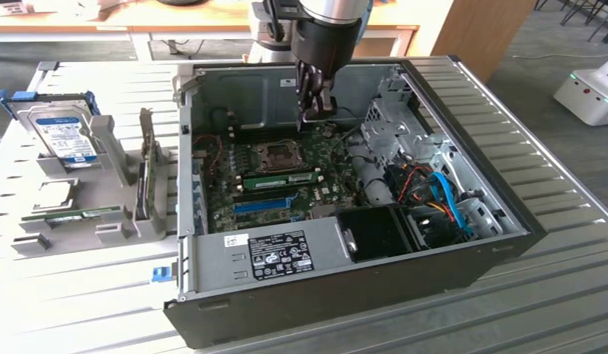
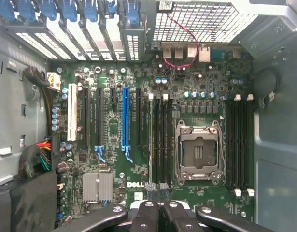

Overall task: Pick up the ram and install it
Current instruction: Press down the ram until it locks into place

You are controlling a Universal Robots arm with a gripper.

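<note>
Ram (image 1: 284, 179) sits slotted in the motherboard (image 1: 333, 188) beneath the tool (image 1: 317, 124), which is closed and empty

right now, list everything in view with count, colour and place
table: one, silver slats, under everything
computer case: one, black, open, on the table
motherboard: one, green, inside the case
CPU socket: one, silver, mid-board
ram: one, green, white label, in a slot beside the CPU socket
blue slot: one, on the motherboard
fixture: one, grey, exterior view's left of the case
hard drive: one, silver, blue label, in the fixture
green strip: one, low in the fixture, kind unclear
gripper: one, dark, over the motherboard, near the ram
</note>
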